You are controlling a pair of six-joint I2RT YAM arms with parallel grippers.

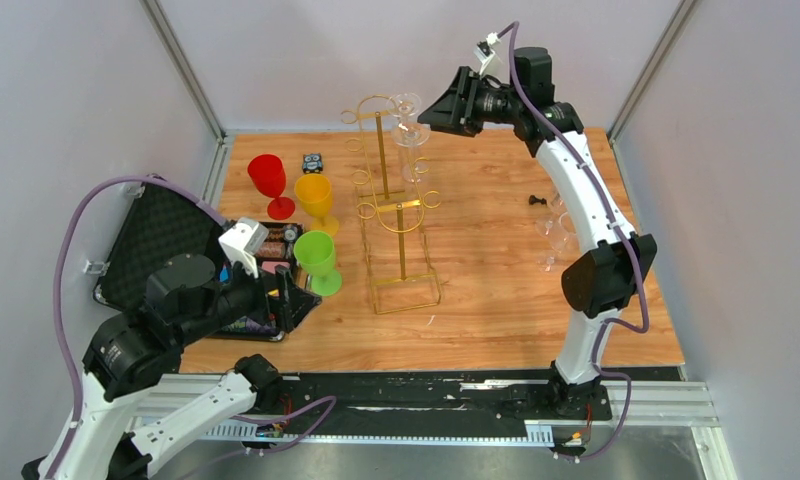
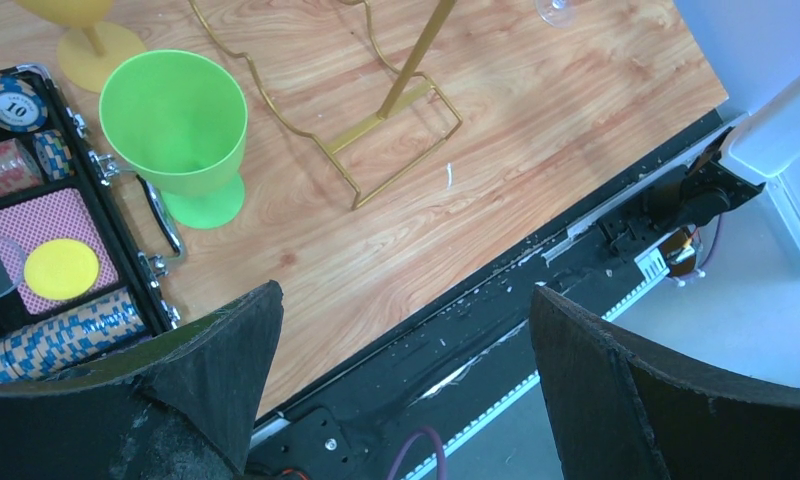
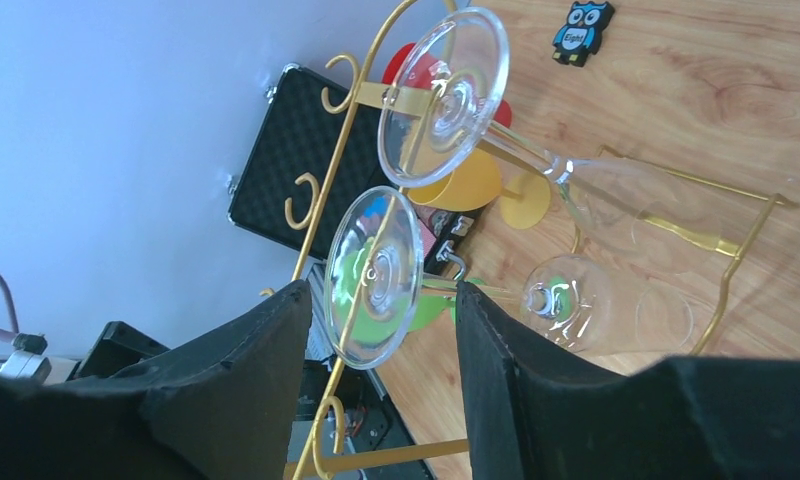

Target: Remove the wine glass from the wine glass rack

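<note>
The gold wire wine glass rack (image 1: 401, 215) stands mid-table; it also shows in the right wrist view (image 3: 341, 190). Two clear wine glasses hang upside down from its upper arms. In the right wrist view the farther glass's foot (image 3: 443, 97) is higher, and the nearer wine glass (image 3: 376, 275) has its foot just beyond and between my open fingertips, not gripped. My right gripper (image 1: 431, 112) (image 3: 381, 300) is open, raised beside the hanging glass (image 1: 410, 125). My left gripper (image 1: 286, 300) (image 2: 404, 300) is open and empty, high over the table's front edge.
Red (image 1: 268, 180), yellow (image 1: 315, 198) and green (image 1: 317, 258) plastic goblets stand left of the rack. An open black poker chip case (image 1: 161, 240) lies at the left. An owl sticker (image 1: 313, 161) and clear glasses (image 1: 556, 235) sit on the table.
</note>
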